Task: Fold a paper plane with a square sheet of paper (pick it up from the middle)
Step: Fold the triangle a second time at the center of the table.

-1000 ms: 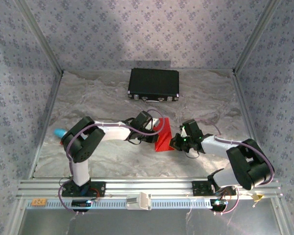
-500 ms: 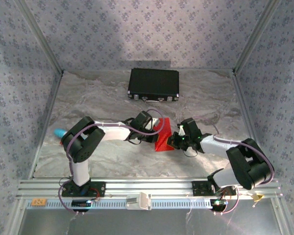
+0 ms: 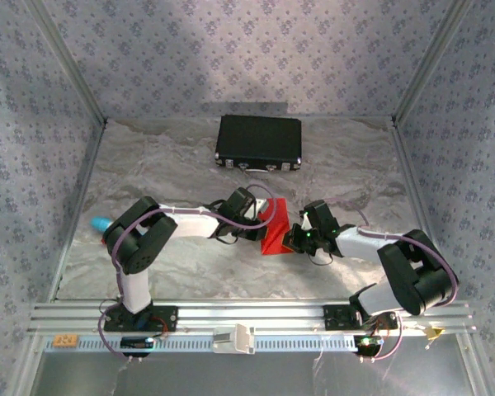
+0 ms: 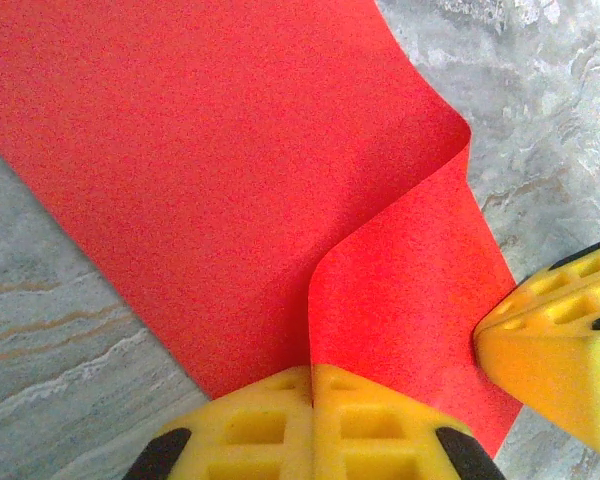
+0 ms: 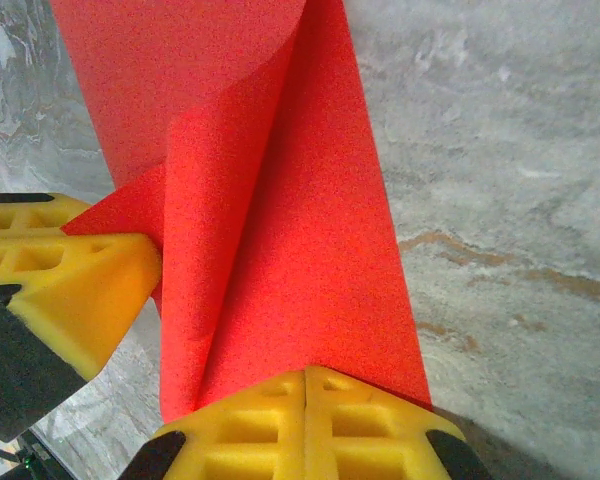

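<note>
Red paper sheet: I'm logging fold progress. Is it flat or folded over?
Bent over, not flat: the red sheet curls onto itself, uncreased, edges pinched by the left gripper and right gripper.

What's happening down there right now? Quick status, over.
Both shut: left gripper and right gripper pinching the red paper sheet. Sheet curled over between them. Far back, black case out of the way.

yellow latticed fingers (image 4: 260,430), black-and-white arms (image 3: 190,221)

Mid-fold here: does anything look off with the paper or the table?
No tears or spills. The paper, pinched by the left claw and right claw, bends in a soft curl, not a crease, and its layers look skewed.
</note>
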{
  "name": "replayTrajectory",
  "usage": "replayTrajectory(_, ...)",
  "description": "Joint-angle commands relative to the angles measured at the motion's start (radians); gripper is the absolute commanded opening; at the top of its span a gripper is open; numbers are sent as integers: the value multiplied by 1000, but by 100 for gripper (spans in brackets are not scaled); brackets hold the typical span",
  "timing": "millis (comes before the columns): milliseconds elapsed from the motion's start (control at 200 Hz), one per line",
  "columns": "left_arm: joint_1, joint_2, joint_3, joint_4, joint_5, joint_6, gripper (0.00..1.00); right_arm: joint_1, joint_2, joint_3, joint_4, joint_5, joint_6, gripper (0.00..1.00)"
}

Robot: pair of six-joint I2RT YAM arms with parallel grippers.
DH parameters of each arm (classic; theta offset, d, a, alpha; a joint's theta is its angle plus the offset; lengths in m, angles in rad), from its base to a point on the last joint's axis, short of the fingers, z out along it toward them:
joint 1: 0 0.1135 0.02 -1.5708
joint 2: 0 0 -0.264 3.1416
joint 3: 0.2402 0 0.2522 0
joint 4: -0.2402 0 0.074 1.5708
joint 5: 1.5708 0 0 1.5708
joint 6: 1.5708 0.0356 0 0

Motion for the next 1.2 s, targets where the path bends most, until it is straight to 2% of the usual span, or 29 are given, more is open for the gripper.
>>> replayTrajectory(0,3,-38,-13,24,-16,-12,0,-6,2,-3,-52,26,9,0)
replayTrajectory(555,3,-50,-26,22,-36,-16,0,-10,0,-3,-50,21,9,0)
replayTrajectory(1194,3,6,6,6,8,-9,0,-14,-3,-6,-51,16,8,0)
